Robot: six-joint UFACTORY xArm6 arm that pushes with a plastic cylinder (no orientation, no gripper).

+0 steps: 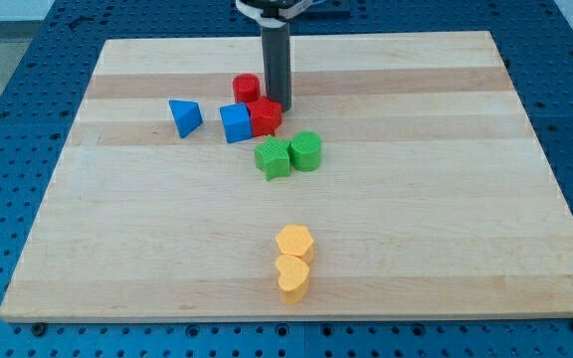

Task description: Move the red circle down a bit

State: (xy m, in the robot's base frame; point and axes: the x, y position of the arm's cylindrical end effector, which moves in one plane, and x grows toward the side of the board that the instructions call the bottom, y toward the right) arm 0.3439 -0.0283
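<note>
Pale wooden worktop on blue perforated bench. Red circle upright, round, no long axis. Rod tip just right of it; end effector gripless.

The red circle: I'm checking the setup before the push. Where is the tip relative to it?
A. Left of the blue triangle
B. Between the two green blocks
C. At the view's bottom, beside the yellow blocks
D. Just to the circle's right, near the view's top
D: my tip stands just to the view's right of the red circle, above the red block and far from the yellow blocks.
</note>
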